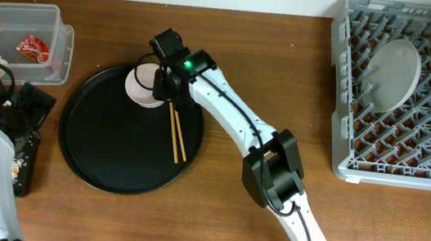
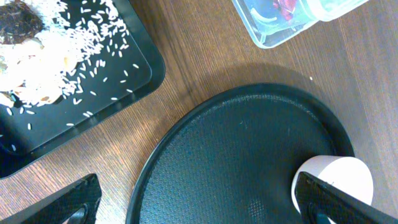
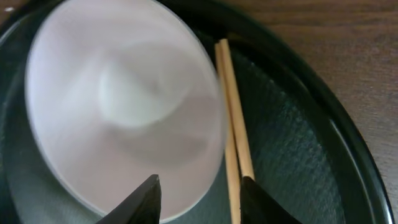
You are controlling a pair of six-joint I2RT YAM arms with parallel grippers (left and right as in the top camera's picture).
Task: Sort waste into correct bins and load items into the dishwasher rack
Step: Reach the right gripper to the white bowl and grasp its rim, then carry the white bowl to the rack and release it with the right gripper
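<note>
Chopsticks (image 1: 175, 134): two thin light-wood sticks lying side by side on the round black tray (image 1: 104, 156). Their long axis runs from the cup (image 1: 137, 88) toward the tray's near rim. The cup is white, blurred in my right wrist view and partly hidden overhead. My right gripper (image 3: 202, 196) has its fingers apart over the cup's rim. My left gripper (image 2: 199, 202) is spread wide and holds nothing.

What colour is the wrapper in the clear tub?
Red with white patches. The wrapper shows best in the overhead view.
</note>
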